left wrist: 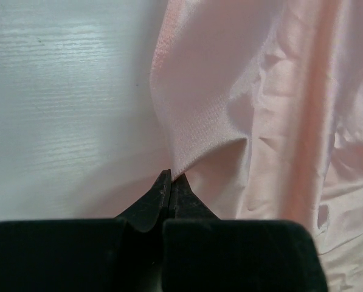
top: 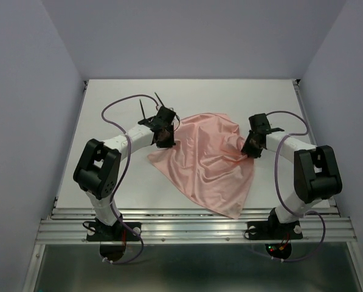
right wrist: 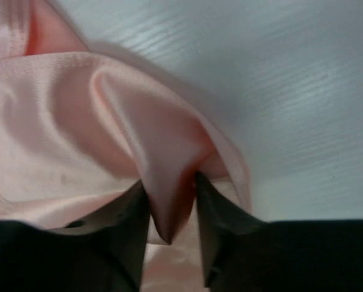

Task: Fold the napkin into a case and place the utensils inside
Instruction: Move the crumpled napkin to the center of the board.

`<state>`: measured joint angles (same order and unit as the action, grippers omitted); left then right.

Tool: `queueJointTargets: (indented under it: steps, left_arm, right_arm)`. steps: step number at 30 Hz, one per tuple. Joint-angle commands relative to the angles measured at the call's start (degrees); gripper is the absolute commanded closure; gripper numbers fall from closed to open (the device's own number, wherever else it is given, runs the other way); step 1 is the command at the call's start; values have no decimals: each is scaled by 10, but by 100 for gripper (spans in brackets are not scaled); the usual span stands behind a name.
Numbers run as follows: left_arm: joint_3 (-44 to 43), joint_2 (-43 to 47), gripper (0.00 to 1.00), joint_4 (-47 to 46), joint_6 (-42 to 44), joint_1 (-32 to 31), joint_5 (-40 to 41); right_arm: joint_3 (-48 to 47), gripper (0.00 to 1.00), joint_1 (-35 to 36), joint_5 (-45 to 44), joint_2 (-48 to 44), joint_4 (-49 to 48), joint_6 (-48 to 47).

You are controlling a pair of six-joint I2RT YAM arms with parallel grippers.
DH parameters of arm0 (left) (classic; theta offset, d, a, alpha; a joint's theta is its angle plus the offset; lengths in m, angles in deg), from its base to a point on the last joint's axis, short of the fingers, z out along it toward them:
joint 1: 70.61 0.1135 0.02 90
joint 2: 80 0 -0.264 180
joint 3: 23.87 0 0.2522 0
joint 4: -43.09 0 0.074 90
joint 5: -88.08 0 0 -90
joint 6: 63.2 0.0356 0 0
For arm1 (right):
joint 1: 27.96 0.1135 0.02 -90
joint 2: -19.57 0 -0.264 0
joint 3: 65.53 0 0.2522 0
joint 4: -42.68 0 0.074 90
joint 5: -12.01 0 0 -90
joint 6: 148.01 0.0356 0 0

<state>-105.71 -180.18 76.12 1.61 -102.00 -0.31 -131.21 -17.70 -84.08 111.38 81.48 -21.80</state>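
Note:
The pale pink napkin (top: 205, 161) lies spread and wrinkled across the middle of the table. My left gripper (top: 167, 139) is shut on its left edge, with the cloth pinched at the fingertips in the left wrist view (left wrist: 171, 176). My right gripper (top: 248, 148) is at the right edge. A raised fold of napkin (right wrist: 78, 121) sits between its narrowly parted fingers (right wrist: 172, 182) and touches both. Two slim black pieces, the utensils (top: 143, 111), lie just behind the left gripper. I cannot tell fork from spoon.
The white table (top: 230, 97) is walled at the back and both sides. Purple cables loop off each arm (top: 117, 106). A metal rail runs along the near edge (top: 193, 228).

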Motion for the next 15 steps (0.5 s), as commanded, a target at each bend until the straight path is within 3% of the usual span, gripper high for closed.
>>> queueJointTargets:
  steps: [1, 3, 7, 11, 12, 13, 15]
  left_arm:
    - [-6, 20, 100, -8, -5, -1, -11]
    - [-21, 21, 100, -4, -3, -1, -13]
    - [-99, 9, 100, 22, 9, 0, -4]
    - [-135, 7, 100, 23, 15, 5, -8]
    - [-145, 2, 100, 21, 14, 5, -11]
    - [-149, -4, 100, 19, 12, 5, -13]
    - [-159, -22, 100, 16, 8, 5, -32]
  right_arm:
    - [-62, 89, 5, -28, 22, -15, -2]
    - [-119, 99, 5, -71, 27, -16, -21]
    - [-268, 99, -1, -112, 46, -8, -73]
    - [-323, 95, -1, -140, 61, -2, -98]
    - [-328, 89, -1, -147, 74, -2, -111]
    - [-333, 56, -6, -157, 85, 0, -116]
    - [-341, 26, -12, -177, 116, 32, -115]
